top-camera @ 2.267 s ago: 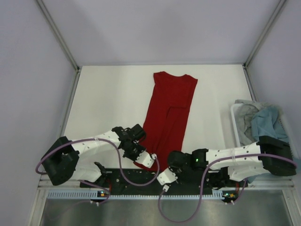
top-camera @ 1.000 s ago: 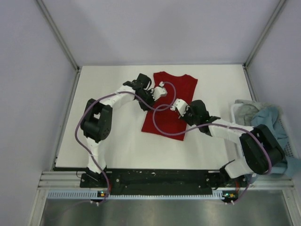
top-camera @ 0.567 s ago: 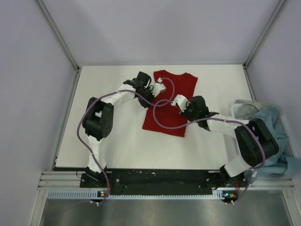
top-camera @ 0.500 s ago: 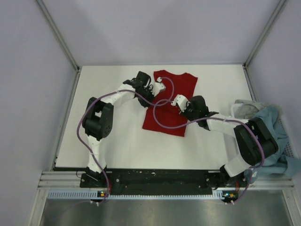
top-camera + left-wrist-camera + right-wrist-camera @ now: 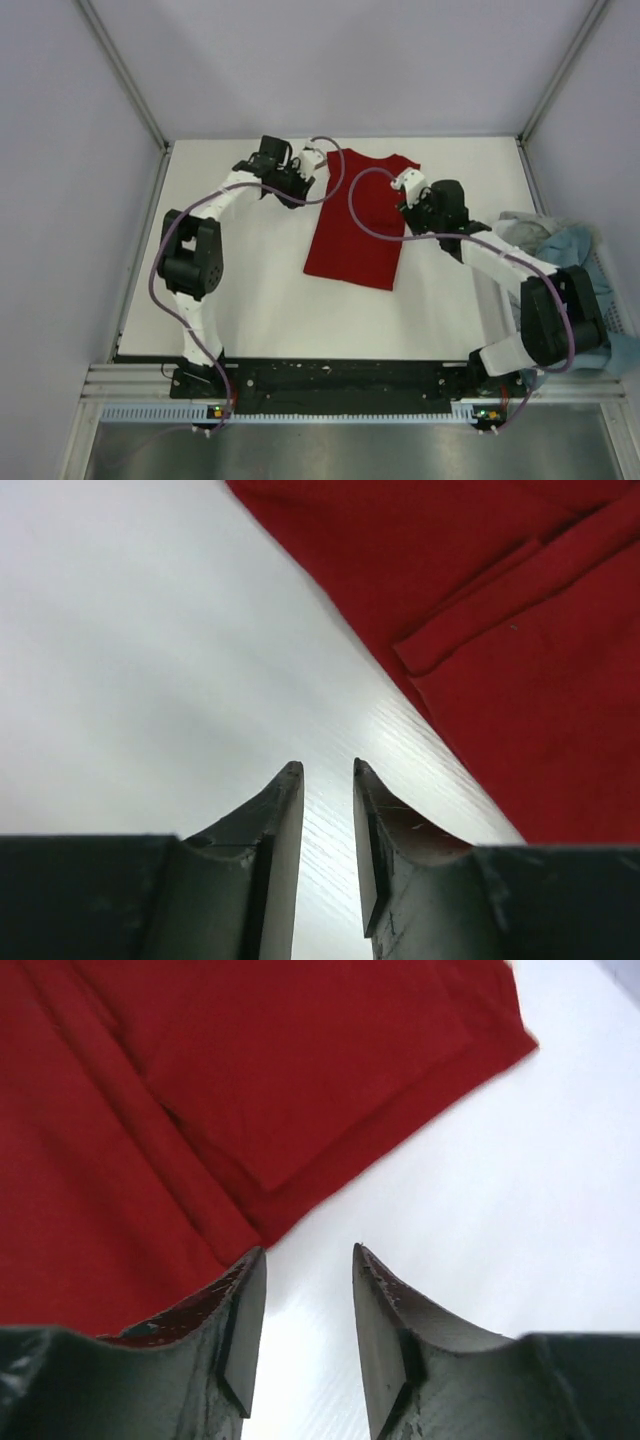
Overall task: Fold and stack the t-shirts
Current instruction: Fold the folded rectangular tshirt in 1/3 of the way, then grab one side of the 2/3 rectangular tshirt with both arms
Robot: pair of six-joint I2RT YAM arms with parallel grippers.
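The deep red t-shirt (image 5: 362, 222) lies folded flat at the middle of the white table. My left gripper (image 5: 311, 161) hovers just off its far left edge. In the left wrist view the jaws (image 5: 325, 768) stand slightly apart and empty over bare table, with the red shirt (image 5: 500, 630) to the upper right. My right gripper (image 5: 406, 183) is at the shirt's far right edge. It is open and empty (image 5: 308, 1251), with the red shirt (image 5: 200, 1080) to the upper left. The teal-blue shirt (image 5: 575, 255) and the light grey shirt (image 5: 519, 238) lie bunched at the right.
A white basket (image 5: 496, 243) at the table's right edge holds the teal and grey shirts. Metal frame posts and pale walls enclose the table. A black rail with the arm bases runs along the near edge.
The red shirt went from long to folded in half, its near end brought up. Both grippers left the cloth and moved outward to its far left and right edges.
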